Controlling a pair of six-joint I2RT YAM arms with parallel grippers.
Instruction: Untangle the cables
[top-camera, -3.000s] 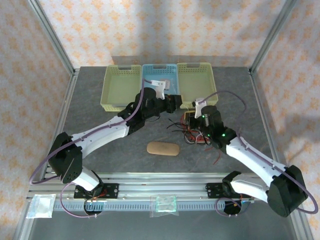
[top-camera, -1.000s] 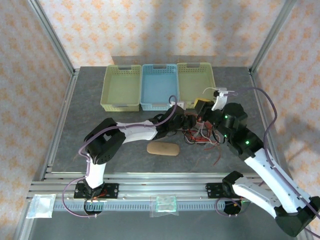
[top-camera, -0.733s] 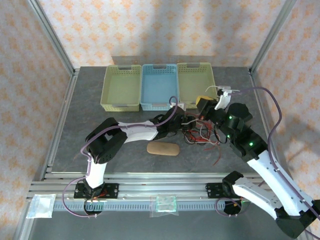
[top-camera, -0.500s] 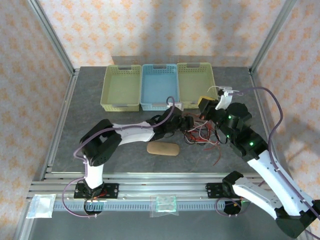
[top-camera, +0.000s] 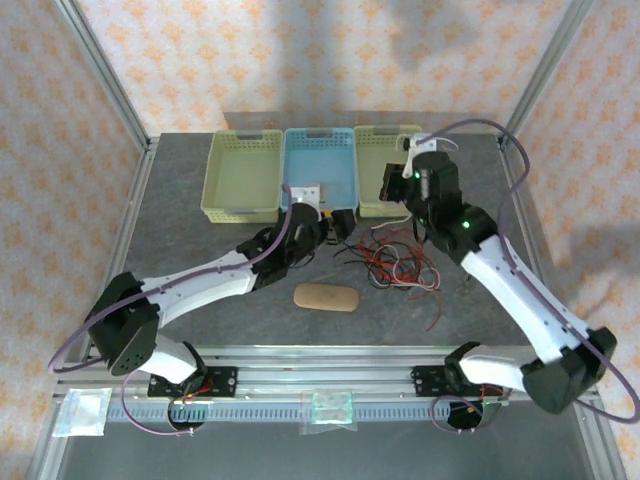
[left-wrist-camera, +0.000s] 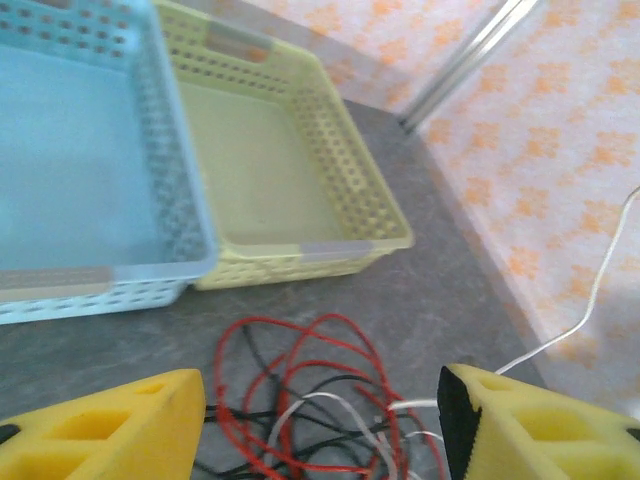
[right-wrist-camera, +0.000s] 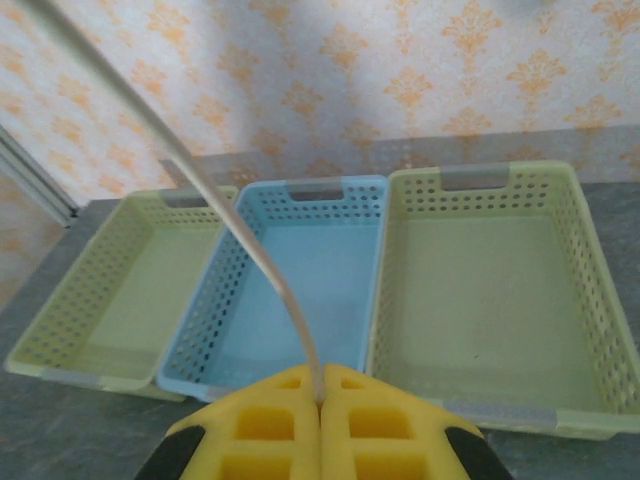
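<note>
Right gripper (right-wrist-camera: 320, 398) was clamped on white cable (right-wrist-camera: 262, 262), held high | left gripper (left-wrist-camera: 320, 420) was partly spread, empty, above cables (top-camera: 400, 262) lying near side of right basket (top-camera: 372, 160) | I judged it best to pin the rest and draw the white out slowly.

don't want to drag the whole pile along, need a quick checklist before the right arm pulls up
1. Grip: right gripper shut on the white cable: ok, the cable rises from between the closed pads.
2. Hold-down: left gripper open above the cables: ok, jaws apart, nothing pinched.
3. Free run: not ok, in the left wrist view the white cable runs down into the red and black loops.
4. Bystander: tan pad apart from the cables: ok.
5. Contact: left fingers touching the table: no.
</note>
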